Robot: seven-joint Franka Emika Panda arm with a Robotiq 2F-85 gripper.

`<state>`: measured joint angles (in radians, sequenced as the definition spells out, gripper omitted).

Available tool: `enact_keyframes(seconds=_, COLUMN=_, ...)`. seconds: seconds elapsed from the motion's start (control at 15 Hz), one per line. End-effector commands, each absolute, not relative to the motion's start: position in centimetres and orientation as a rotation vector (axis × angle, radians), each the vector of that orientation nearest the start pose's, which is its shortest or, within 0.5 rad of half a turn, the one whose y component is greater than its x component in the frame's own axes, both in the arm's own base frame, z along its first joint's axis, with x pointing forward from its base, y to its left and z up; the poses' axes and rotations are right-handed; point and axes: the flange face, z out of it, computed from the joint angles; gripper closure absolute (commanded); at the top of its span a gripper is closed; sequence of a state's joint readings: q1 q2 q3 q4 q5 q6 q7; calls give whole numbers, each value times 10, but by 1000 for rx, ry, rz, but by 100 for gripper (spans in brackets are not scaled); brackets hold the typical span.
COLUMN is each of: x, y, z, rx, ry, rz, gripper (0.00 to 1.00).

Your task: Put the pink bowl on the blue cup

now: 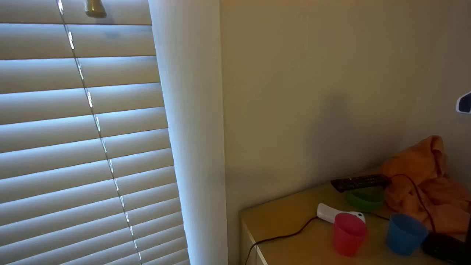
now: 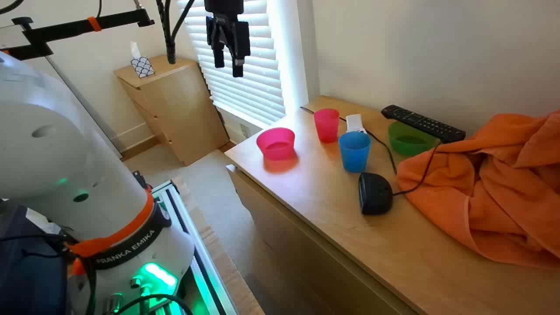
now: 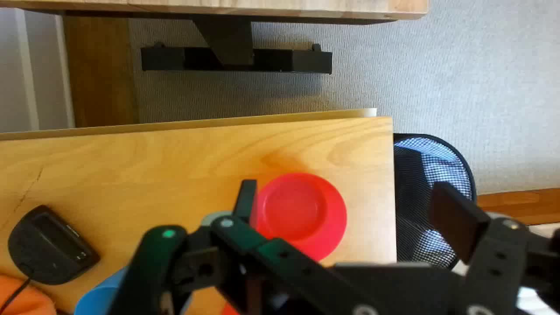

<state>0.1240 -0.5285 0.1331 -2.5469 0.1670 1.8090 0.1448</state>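
One wooden dresser (image 2: 315,188), bearing both task items, apart from each other. One gripper (image 2: 228,69), raised clear of both, with jaws spread wide, gripping nothing. One pink bowl (image 2: 276,144), upright on the wooden dresser near an end, not yet lifted. One blue cup (image 2: 354,151), mouth up, with nothing on the rim. Done, by judgement: none of the stacking. Left: grasping, lifting, carrying across, setting down on the blue cup. Cropped or lost in an exterior view with a pink cup (image 1: 349,237): much of the wooden dresser; gripper, not made out; pink bowl, out of frame. Overlapped by gripper in the wrist view: lower edge of pink bowl, most of blue cup.
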Motion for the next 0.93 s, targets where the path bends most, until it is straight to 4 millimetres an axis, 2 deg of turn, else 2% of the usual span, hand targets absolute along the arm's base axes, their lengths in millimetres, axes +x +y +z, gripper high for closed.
enact_keyframes(seconds=0.0, x=344, y=105, z=431, rx=-3073, ry=-47, rz=347, gripper=0)
enact_keyframes(seconds=0.07, x=344, y=105, z=431, rx=-3073, ry=-47, rz=348, gripper=0)
enact_keyframes(seconds=0.13, x=352, y=100, z=424, rx=-3105, ry=86, rz=309, gripper=0)
enact_keyframes(seconds=0.4, x=379, y=74, z=378, rx=-3193, ry=179, rz=245, gripper=0)
enact_keyframes(seconds=0.53, x=389, y=59, z=339, rx=-3194, ry=198, rz=359, gripper=0)
enact_keyframes(seconds=0.87, x=401, y=42, z=247, rx=-3123, ry=195, rz=676, gripper=0)
